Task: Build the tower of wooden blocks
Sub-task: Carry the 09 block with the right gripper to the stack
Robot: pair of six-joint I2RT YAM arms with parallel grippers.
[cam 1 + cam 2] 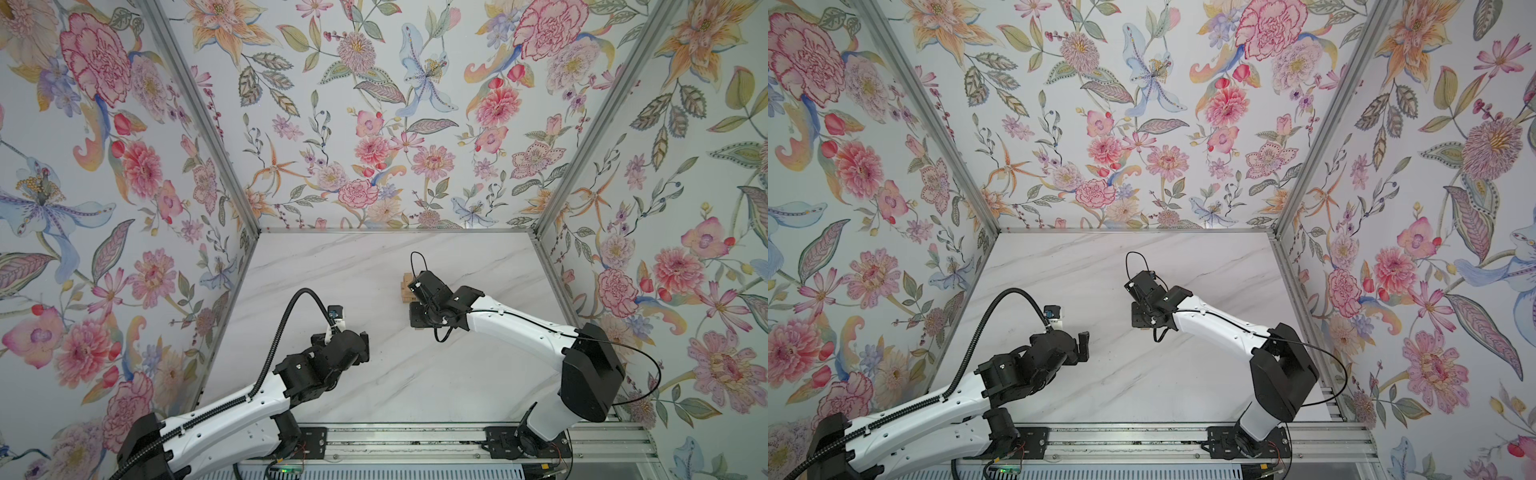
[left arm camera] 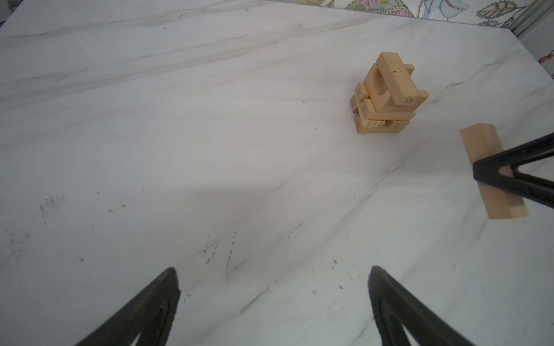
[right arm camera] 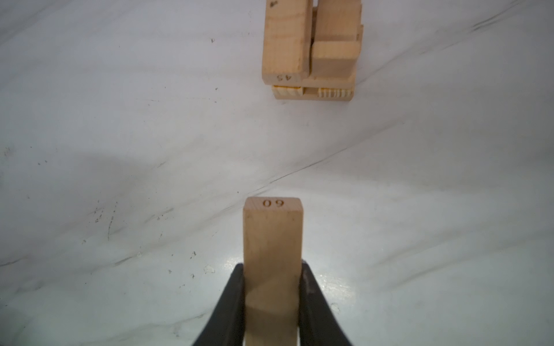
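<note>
The right gripper (image 3: 271, 269) is clenched tight on one plain wood block (image 3: 271, 236). It squeezes the block's long sides, and the block sticks out past the tips. The end of this block has the number 60 on it. The block does not touch the white desk (image 3: 120, 149).

The tower (image 2: 386, 96) stands on the desk, near the held block but not touching it. Its layers cross each other. The lowest blocks have dark lines on their ends. Higher up is a curved arch block (image 2: 374, 87), and the top block (image 2: 398, 79) has the number 45 on its end. In a top view, only a corner of the tower (image 1: 404, 286) peeks out from behind the right arm (image 1: 519, 322).

The left gripper (image 2: 274, 275) is wide open with nothing in it. It hangs over bare desk, well apart from the tower.
</note>
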